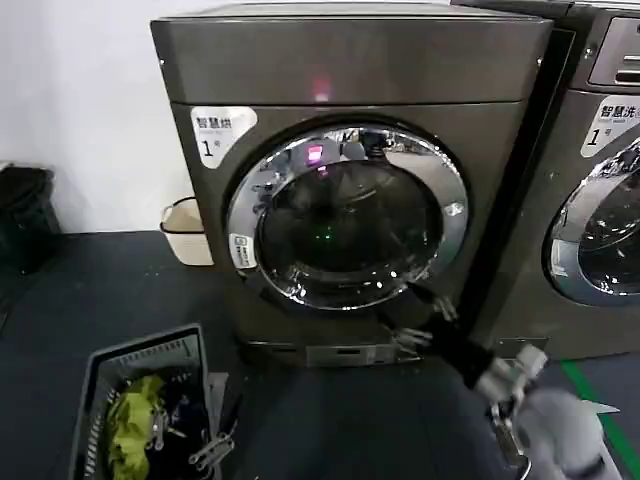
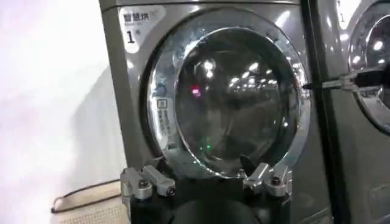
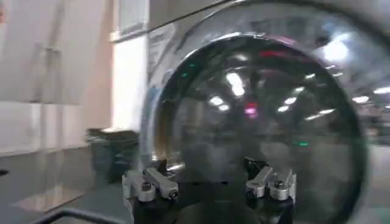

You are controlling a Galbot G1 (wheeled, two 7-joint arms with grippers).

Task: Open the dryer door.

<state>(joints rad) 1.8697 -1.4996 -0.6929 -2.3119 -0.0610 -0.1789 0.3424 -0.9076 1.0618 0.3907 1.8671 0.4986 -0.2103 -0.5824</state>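
Right gripper [image 1: 432, 308] is sitting at the lower-right edge of the dryer door [image 1: 346, 216], fingers spread and gripping nothing; in its wrist view the open fingers [image 3: 149, 184] are framing the door glass [image 3: 256, 122] close up. Dryer [image 1: 350, 70] is standing centre, on the floor against the white wall, the label marked 1 [image 1: 220, 132] at its upper left and the pink light [image 1: 321, 88] glowing above the port. Door is looking shut, chrome ring flush with the front. Left gripper [image 2: 207, 179] is hanging back in front of the door [image 2: 228, 97], jaws apart, also holding nothing. Neighbouring machine [image 1: 600, 180] is standing just to the right. Basket of laundry [image 1: 150, 400] is sitting on the floor lower left.
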